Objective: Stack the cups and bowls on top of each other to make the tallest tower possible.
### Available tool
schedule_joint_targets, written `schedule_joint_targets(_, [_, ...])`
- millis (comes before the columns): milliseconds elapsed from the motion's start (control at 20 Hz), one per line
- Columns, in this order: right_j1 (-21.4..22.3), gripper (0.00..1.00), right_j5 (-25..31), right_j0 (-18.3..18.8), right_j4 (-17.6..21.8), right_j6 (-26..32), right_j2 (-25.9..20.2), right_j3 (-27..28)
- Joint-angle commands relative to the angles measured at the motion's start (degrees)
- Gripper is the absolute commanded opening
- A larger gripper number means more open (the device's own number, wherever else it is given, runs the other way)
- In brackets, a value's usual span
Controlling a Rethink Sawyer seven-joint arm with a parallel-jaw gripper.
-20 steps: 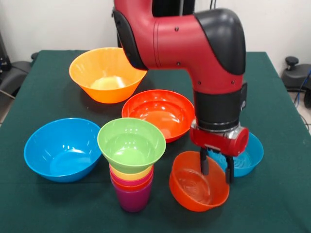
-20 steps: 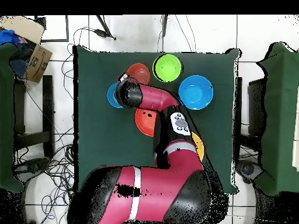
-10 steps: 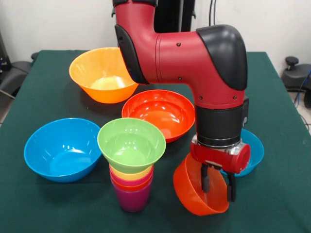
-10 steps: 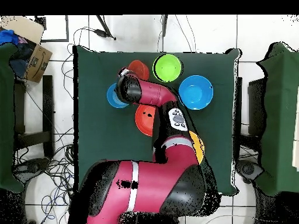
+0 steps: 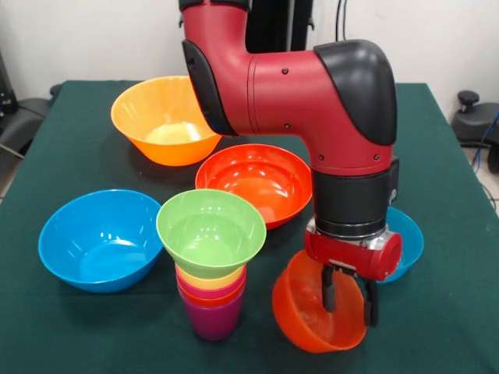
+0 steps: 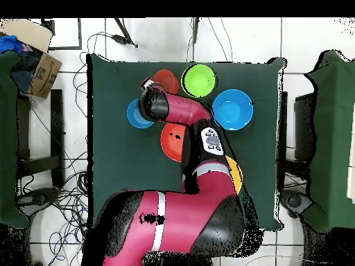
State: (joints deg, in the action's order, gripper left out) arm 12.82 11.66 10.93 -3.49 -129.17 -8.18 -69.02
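the tool [image 5: 348,294] was clamped on the rim of the small translucent orange bowl [image 5: 308,315], tilted at the near right, just beside the green-topped tower [image 5: 211,269]

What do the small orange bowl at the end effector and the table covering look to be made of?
Small translucent orange bowl: likely thin glossy plastic; light passes through its wall and highlights glint inside. Dark green table covering: apparently matte cloth, with no reflections and soft creases.
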Motion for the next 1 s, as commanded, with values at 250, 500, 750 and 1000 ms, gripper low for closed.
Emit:
schedule_joint_targets(250, [7.5,1.0,3.7,2.1,-1.0,-4.2,-5.7,-6.9])
schedule_joint_targets(500, [8.5,1.0,4.5,1.5,-0.9,-4.2,-5.0,-7.9])
schedule_joint_targets(750, [4.4,1.0,2.6,-0.5,0.2,-4.1,-1.8,-5.3])
schedule_joint_targets(1000, [2.1,1.0,1.5,-2.2,0.3,-4.6,0.7,-3.3])
